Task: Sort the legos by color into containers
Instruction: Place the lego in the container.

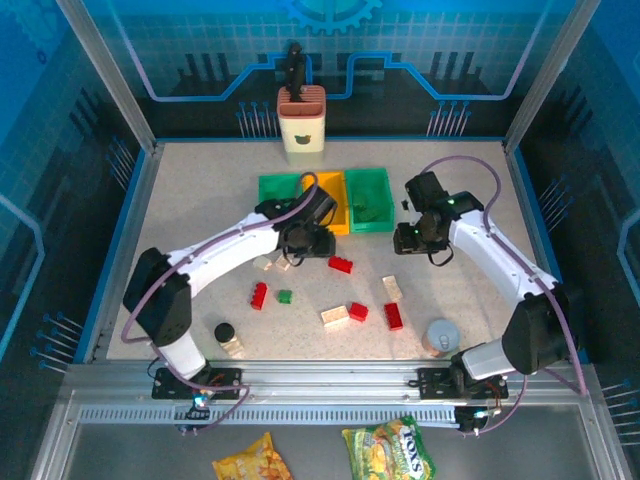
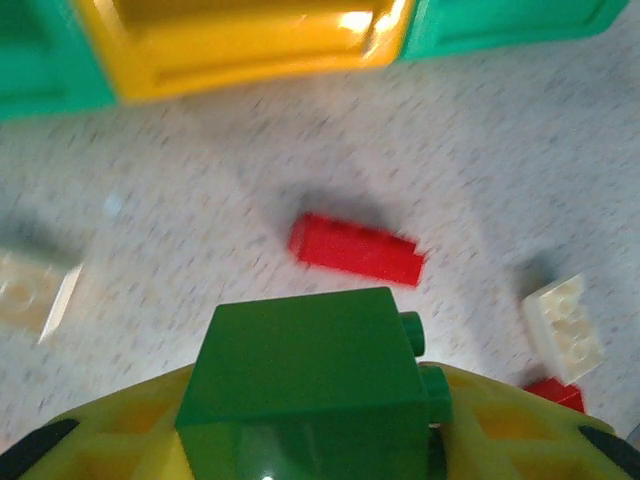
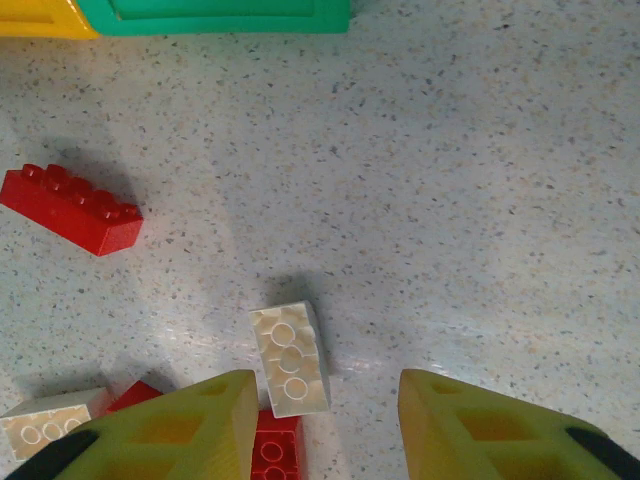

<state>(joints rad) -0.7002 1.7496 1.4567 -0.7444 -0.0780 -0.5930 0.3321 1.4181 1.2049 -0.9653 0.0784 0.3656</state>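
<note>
1. Speckled table (image 1: 180,230) sits in a blue-panelled cage. From the top view, left gripper (image 1: 303,243) is a dark blob and its tips are hard to make out.
2. Left wrist view, blurred: the gripper is pinching a green brick (image 2: 305,380) between yellow fingers (image 2: 120,440), and the brick's base is cut off by the frame edge.
3. Right gripper (image 3: 330,425) is spread with nothing between the jaws, above a cream brick (image 3: 290,358). A red piece (image 3: 275,450) below it is partly cut off.
4. Bins sit in a far row: green bin (image 1: 283,187), orange bin (image 1: 331,200), right green bin (image 1: 368,190). Wrist views crop them to their near walls. Top view shows darker green lumps in the right one, unclear.
5. Loose legos include a long red brick (image 1: 341,264), between the grippers, and a small green one (image 1: 285,296).
6. Snack packet (image 1: 385,450) off the table reads "FOX'S". The yellow packet (image 1: 248,462) is cut off and unreadable.
</note>
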